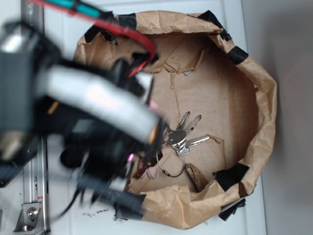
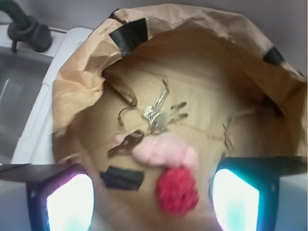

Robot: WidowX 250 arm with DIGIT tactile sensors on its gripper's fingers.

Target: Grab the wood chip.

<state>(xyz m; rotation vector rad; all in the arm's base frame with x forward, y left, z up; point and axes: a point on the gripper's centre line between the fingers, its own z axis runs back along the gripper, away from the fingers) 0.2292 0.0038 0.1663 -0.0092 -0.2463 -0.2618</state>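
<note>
The wood chip [image 2: 120, 90] is a tan-brown oblong sliver on the floor of the kraft paper bag [image 2: 77, 82], just beyond the key ring. In the exterior view the chip [image 1: 196, 177] lies right of the ring, near the bag's front wall. My gripper [image 2: 153, 202] is open and empty. Its two lit fingers [image 2: 70, 202] stand wide apart at the bag's near side, well short of the chip. In the exterior view the blurred arm [image 1: 98, 112] hides the fingertips.
A bunch of silver keys [image 2: 156, 114] with a wire ring [image 2: 127, 118] lies mid-bag. A dark reddish-brown fob [image 1: 144, 167], a pink soft lump [image 2: 166, 151] and a red pom-pom [image 2: 177, 190] lie near the gripper. Black tape [image 2: 122, 178] patches the bag. A sink [image 2: 19, 91] is at the left.
</note>
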